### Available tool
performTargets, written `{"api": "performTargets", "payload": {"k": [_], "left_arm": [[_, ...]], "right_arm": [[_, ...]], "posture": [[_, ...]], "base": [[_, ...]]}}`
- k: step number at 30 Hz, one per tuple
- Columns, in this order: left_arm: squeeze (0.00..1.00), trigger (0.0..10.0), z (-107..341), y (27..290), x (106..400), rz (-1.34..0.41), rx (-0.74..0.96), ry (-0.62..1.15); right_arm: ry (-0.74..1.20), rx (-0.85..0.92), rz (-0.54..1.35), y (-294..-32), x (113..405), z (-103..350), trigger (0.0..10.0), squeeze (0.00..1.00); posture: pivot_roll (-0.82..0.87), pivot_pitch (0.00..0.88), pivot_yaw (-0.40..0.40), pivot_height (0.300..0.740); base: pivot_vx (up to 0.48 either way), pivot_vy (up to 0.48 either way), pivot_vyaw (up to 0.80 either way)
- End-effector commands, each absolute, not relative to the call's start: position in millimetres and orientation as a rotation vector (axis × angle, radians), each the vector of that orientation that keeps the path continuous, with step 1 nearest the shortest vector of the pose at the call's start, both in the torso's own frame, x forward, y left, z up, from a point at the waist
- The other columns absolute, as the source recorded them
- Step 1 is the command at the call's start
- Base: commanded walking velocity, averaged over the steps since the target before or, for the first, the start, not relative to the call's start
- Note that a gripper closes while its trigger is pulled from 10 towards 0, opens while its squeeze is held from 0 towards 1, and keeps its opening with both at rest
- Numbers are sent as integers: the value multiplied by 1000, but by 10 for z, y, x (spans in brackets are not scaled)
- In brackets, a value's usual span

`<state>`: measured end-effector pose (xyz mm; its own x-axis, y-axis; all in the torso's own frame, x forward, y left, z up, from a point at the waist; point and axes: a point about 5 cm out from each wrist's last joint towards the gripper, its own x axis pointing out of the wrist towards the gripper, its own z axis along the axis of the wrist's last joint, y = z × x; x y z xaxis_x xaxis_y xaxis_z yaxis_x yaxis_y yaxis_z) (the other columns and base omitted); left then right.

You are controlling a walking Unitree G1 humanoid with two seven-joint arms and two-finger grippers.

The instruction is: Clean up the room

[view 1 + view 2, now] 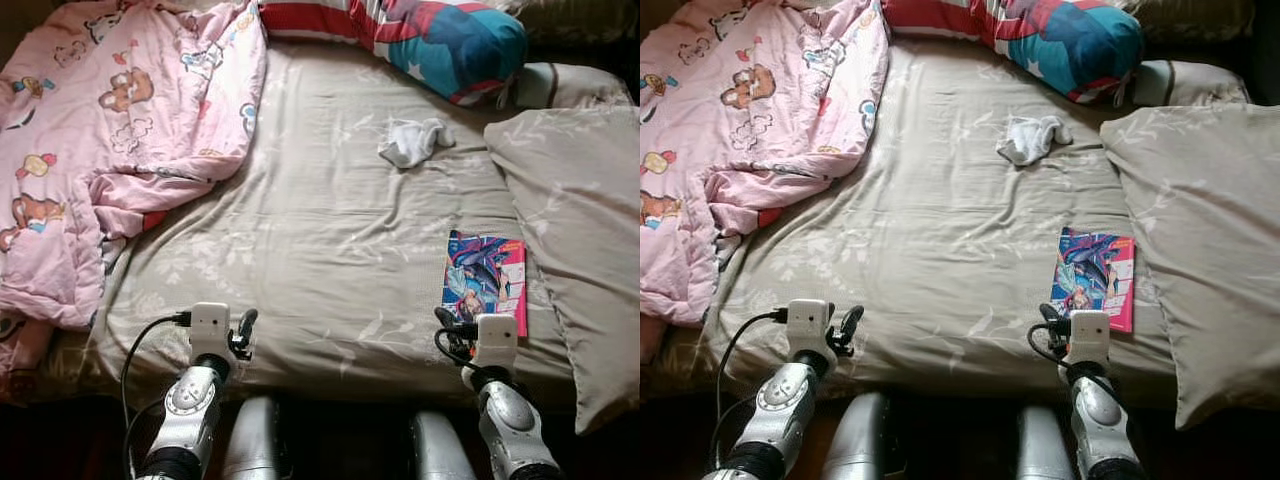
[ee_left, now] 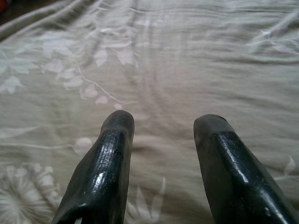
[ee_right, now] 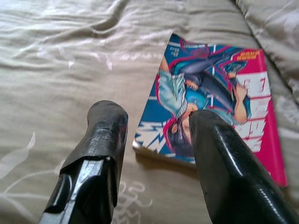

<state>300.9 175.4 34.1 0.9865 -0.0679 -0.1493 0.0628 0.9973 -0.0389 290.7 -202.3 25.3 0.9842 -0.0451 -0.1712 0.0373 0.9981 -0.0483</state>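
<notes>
Your right pincer (image 3: 154,140) hangs wide at the comic book (image 3: 219,102) edge, ready to straddle it; left pincer (image 2: 161,140) idles wide too.

Head eyes look down over bed (image 1: 330,230); wrist views close above sheet.

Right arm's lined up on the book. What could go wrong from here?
1. The book lies flat on the soft sheet, and the open right end effector straddles only its near corner; closing may push it into the bedding or pinch fabric.
2. The pillow lies right beside the book, so reaching further might snag it.
</notes>
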Motion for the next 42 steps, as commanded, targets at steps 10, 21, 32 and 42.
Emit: {"api": "performTargets", "payload": {"k": [10,21,32,42], "left_arm": [[0,10000,243,1774,2944,-31,-73,186],[0,10000,237,1757,2943,-36,-76,188],[0,10000,241,1750,2951,-41,-76,186],[0,10000,243,1765,2953,-35,-74,185]], "right_arm": [[144,-113,-6,-2034,2949,324,10000,0],[157,-94,10,-2013,2931,296,10000,0],[150,-87,23,-1991,2942,308,10000,0],[163,-18,-37,-2019,2955,300,10000,0]], "posture": [[-29,201,35,622],[-35,181,40,622],[-35,172,40,622],[-32,190,39,622]], "base": [[0,271,240],[0,479,653],[0,480,346],[0,480,0]]}}
